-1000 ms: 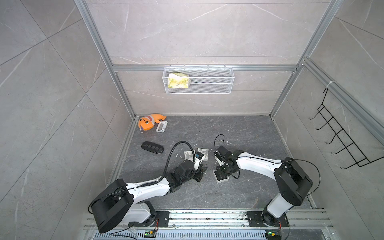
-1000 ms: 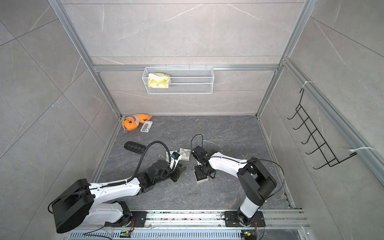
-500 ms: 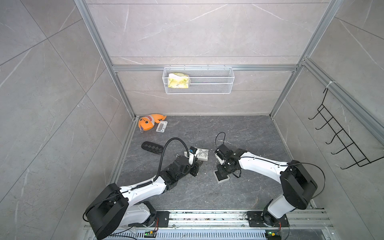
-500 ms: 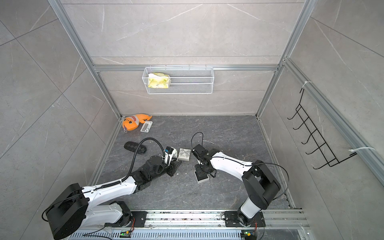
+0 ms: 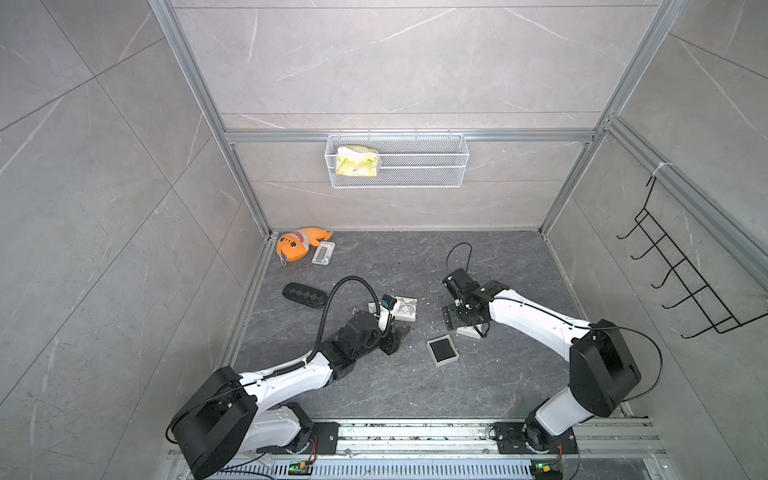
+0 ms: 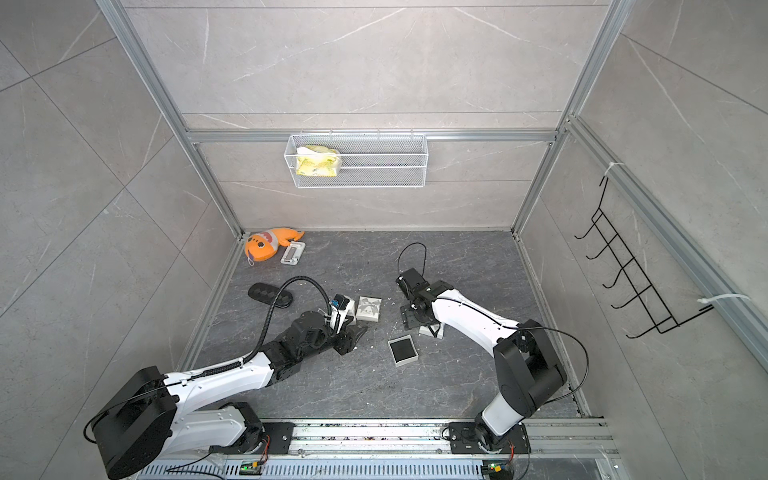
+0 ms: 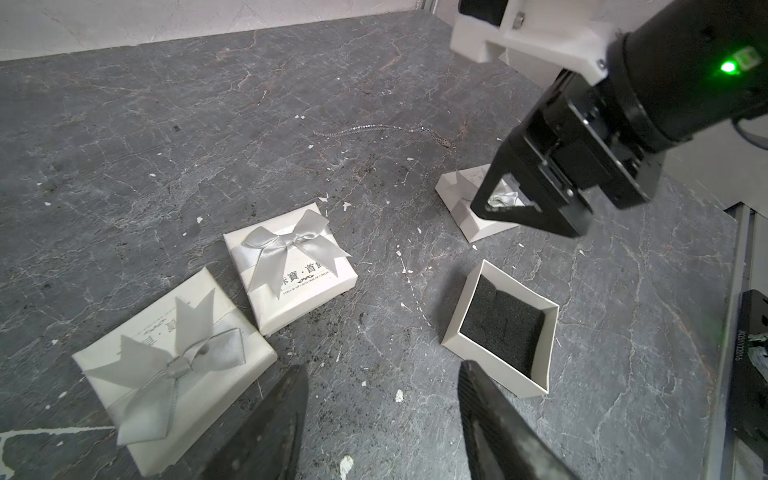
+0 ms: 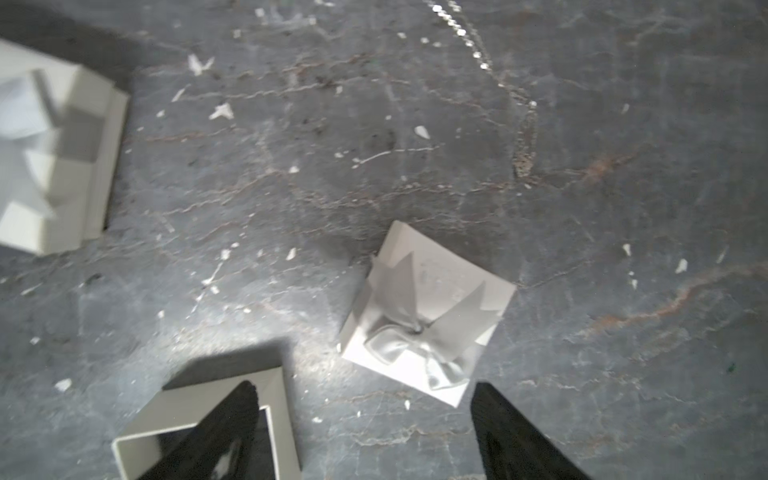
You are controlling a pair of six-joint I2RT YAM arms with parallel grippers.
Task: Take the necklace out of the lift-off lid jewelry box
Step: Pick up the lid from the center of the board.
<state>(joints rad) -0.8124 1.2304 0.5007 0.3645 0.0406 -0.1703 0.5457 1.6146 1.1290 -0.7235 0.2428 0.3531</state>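
The necklace [image 7: 382,129] lies stretched on the tabletop [image 7: 166,124], outside the box [image 7: 500,328], nearer the right hand [image 8: 361,388]; it and the left hand [image 7: 382,370] both gape empty.

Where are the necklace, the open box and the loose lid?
necklace [image 7: 376,126], left wrist view, middle of the chain.
open box [image 7: 503,328], left wrist view, black foam inside.
loose lid [image 8: 428,311], right wrist view, its top.
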